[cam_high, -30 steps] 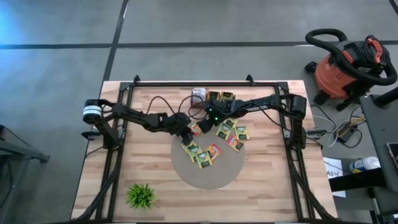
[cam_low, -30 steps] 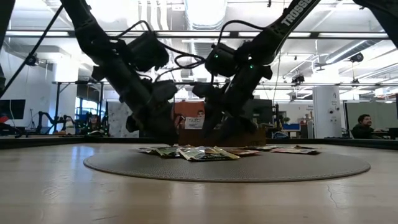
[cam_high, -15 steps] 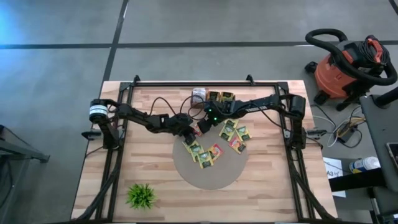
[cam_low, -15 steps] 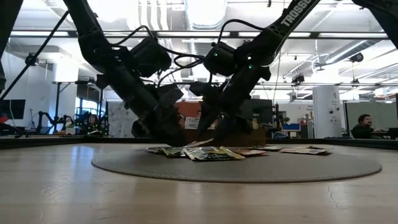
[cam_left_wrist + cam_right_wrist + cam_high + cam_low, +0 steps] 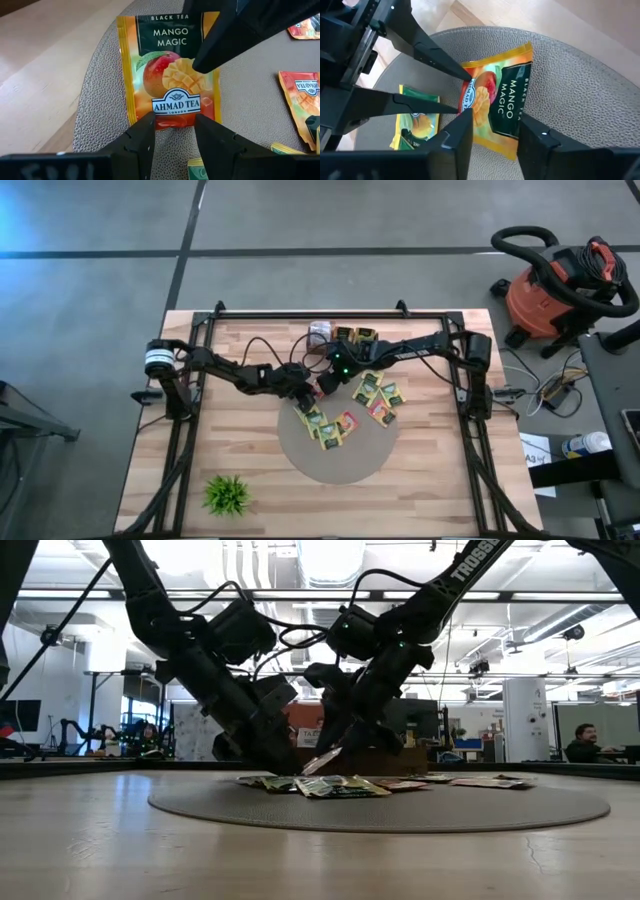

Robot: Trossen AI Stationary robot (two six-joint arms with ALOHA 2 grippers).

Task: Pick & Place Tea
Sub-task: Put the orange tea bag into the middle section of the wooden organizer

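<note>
Mango sachet lies on mat near its edge, one end lifted in low view. Sachet seen betw. R claw fingers; whether pinched yet can't be told. L claw spread, sachet edge just ahead. Judged: full squeeze should be confirmed before lift; L tips to be kept clear.

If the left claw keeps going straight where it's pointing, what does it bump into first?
Probably the orange Mango Magic tea sachet, lying right ahead of the left claw on the round grey mat. The right claw's fingers are over the sachet too.
</note>
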